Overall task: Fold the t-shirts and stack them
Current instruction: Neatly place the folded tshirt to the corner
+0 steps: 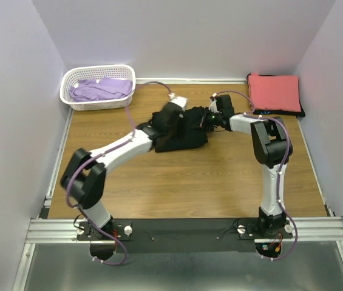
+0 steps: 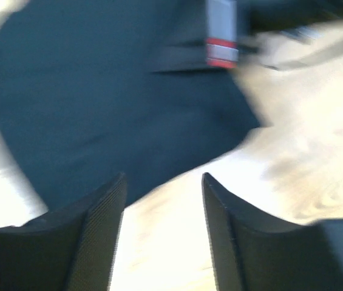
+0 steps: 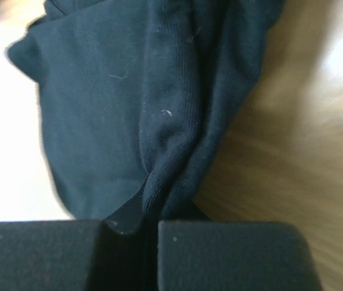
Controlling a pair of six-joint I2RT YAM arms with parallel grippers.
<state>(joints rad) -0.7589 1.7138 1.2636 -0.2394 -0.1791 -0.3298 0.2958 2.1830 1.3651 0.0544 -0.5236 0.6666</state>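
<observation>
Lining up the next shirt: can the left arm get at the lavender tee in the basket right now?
Likely yes. The left end effector is open and empty, the lavender tee lies uncovered in the open-topped basket on that arm's side, and nothing stands between.

Left arm stretched forward, right arm elbow-high, wrist turned inward. Left claw gaping, empty. Right claw clamped on black t-shirt.

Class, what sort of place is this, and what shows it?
Probably a robot test cell: the left arm and right arm bolted to a metal rail, plain walls boxing in the wooden table, and a basket holding a lavender t-shirt.
</observation>
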